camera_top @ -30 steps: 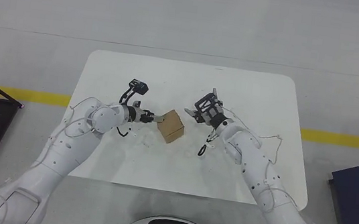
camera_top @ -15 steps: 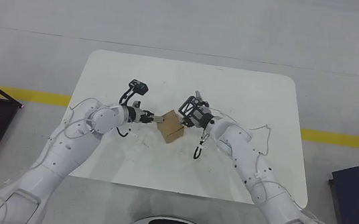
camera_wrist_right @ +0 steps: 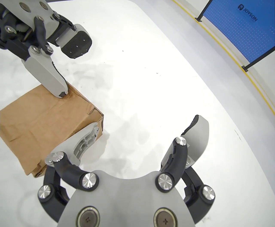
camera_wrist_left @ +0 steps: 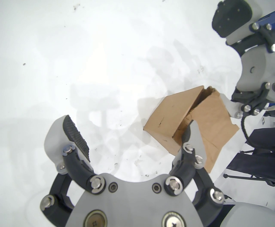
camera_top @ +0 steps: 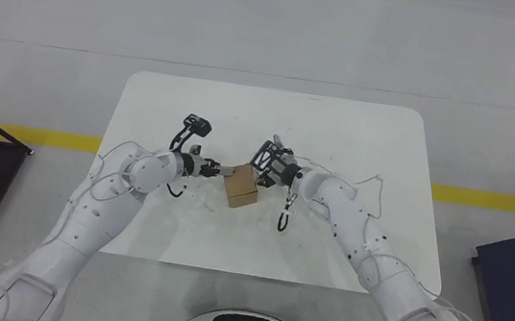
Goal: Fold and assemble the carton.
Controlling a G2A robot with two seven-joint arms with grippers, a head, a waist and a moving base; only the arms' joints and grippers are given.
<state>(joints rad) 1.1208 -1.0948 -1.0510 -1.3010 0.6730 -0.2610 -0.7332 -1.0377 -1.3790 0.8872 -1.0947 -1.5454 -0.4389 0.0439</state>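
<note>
Near the middle of the white tabletop [camera_top: 367, 135], the brown cardboard carton [camera_top: 241, 188] is sitting between my two arms. It is resting on the surface with its panels partly folded, and in the left wrist view a gap is showing between two of them.

My left jaws are standing released, spread wide and grasping nothing. One left finger [camera_wrist_left: 193, 137] is pressing its tip against the carton's upper edge by that gap. The other left finger [camera_wrist_left: 75, 137] is hanging over bare tabletop, apart from the cardboard.

My right jaws are likewise standing wide and gripping nothing. One right finger [camera_wrist_right: 86, 137] is lying against the carton's corner on the side facing away from my left arm. The other right finger [camera_wrist_right: 197, 131] is hovering over the white surface, well apart from the carton.

Beyond the tabletop, a yellow line [camera_top: 495, 200] is running across the grey floor [camera_top: 274, 27], and a blue panel [camera_wrist_right: 238, 28] is standing past the tabletop's rounded edge.
</note>
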